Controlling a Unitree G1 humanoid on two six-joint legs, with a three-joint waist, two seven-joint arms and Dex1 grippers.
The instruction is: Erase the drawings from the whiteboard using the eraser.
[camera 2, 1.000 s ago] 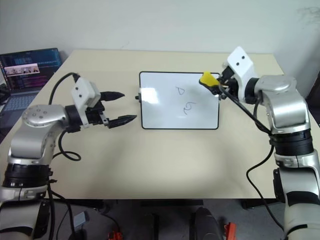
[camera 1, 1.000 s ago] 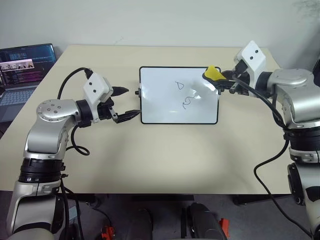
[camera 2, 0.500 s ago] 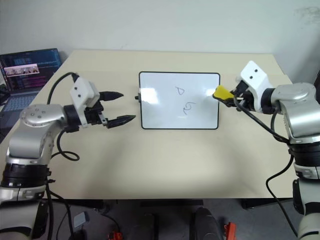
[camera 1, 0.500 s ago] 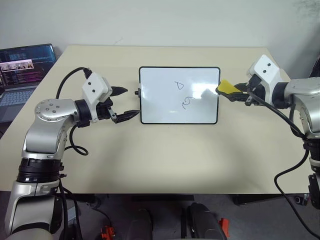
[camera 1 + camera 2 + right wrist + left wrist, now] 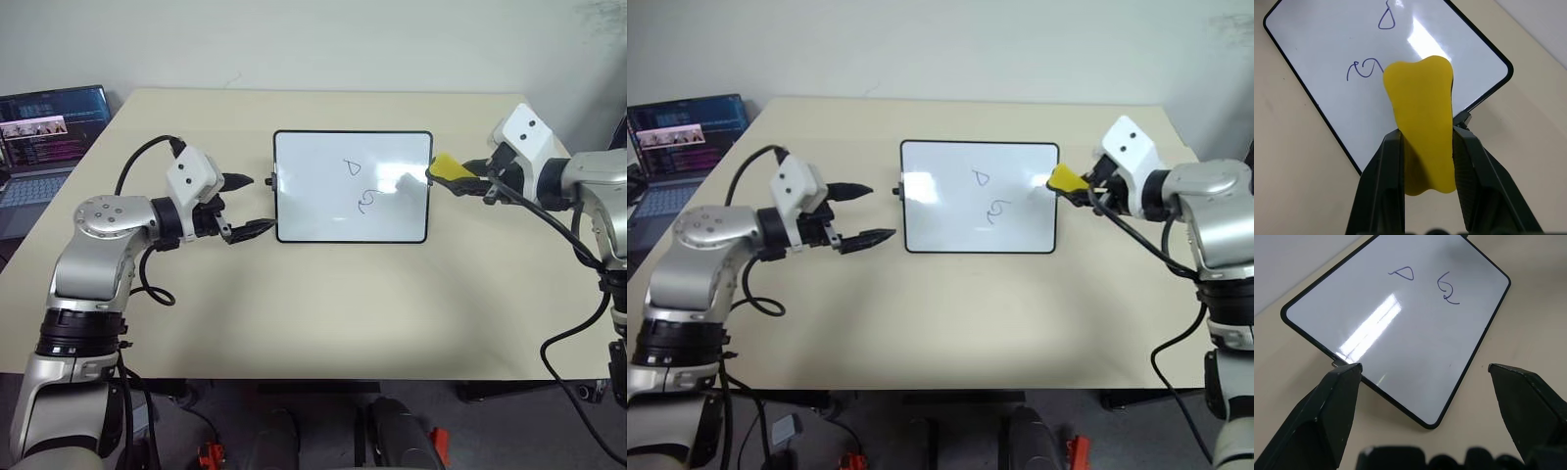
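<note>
A: Whiteboard (image 5: 353, 186) lies flat mid-table (image 5: 323, 304), black frame, small knob on its left short side. Any writing on it?

B: Two drawings (image 5: 359, 184) in dark marker, right of centre: a triangle-like loop nearer the far edge, a curly squiggle just below it toward the near edge. Neither reads as a letter or word. No brand or label legible on the board.

A: Eraser?

B: Eraser (image 5: 1422, 125), yellow, clamped between the two black fingers (image 5: 1383, 181) of the right gripper (image 5: 1425, 147). From the head views it sits just off the board's right short edge, raised off the table; I cannot tell whether its tip touches the frame. No print visible on the yellow face.

A: Left side?

B: Left gripper (image 5: 242, 204) hangs just left of the board, fingers spread wide, nothing between them. In its wrist view one fingertip (image 5: 1347, 374) lines up near the knob; contact unclear.

A: Anything else with text?

B: Laptop (image 5: 44, 137) at the far left table corner, lid up, screen lit with lines of text and a thumbnail strip, too small to read.
</note>
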